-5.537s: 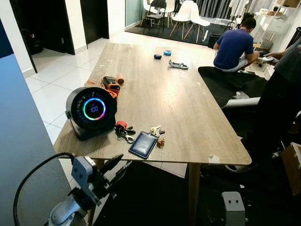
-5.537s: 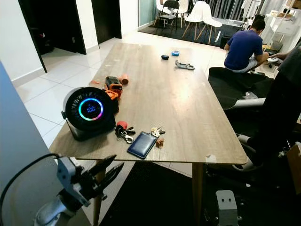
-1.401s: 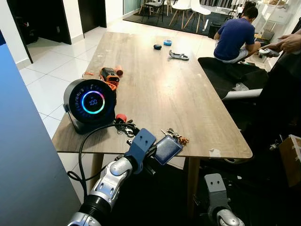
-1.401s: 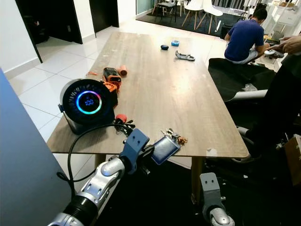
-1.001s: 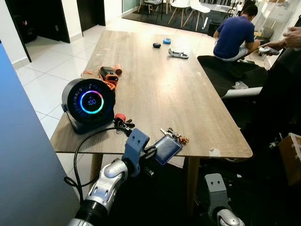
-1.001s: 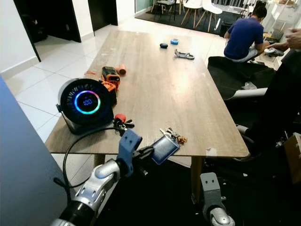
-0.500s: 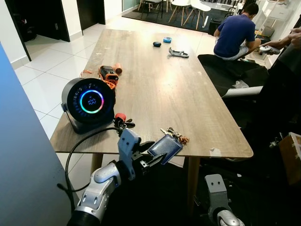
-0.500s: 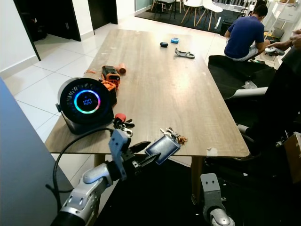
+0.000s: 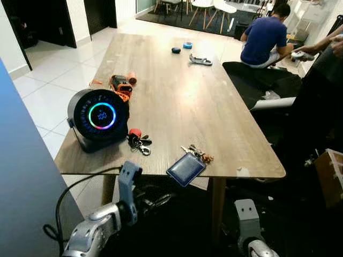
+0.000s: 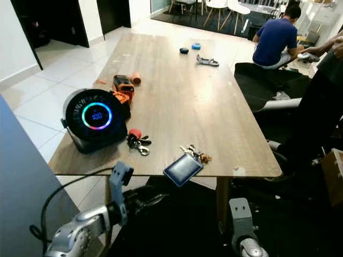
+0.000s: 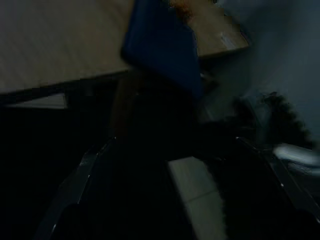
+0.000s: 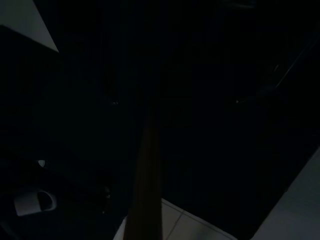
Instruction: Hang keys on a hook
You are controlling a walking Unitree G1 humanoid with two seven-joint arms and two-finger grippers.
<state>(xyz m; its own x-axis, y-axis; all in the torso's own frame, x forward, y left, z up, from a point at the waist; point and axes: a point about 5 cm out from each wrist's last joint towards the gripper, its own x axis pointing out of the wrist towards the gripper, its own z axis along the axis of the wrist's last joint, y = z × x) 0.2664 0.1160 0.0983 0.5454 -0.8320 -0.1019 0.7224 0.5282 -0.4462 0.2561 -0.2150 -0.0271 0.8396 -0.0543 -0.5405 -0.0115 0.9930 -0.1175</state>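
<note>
A blue card holder [image 9: 186,169] with a bunch of keys [image 9: 197,155] lies at the wooden table's [image 9: 177,101] front edge, its lower end hanging over. A second key bunch with a red fob [image 9: 137,142] rests to its left. My left gripper [image 9: 159,201] sits below the table edge, under and left of the holder, open and holding nothing. In the left wrist view the blue holder [image 11: 160,50] is ahead of the spread fingers [image 11: 82,172]. My right arm [image 9: 244,214] hangs idle at the lower right.
A round black fan with a glowing ring [image 9: 100,116] stands at the front left, an orange-black tool [image 9: 121,84] behind it. Small items lie at the far end [image 9: 199,60]. A person in a blue shirt [image 9: 262,37] sits beyond. A blue-grey panel [image 9: 21,176] stands on the left.
My left gripper has let go of the blue holder and dropped back below the table edge. The holder with its keys now rests overhanging the edge.
</note>
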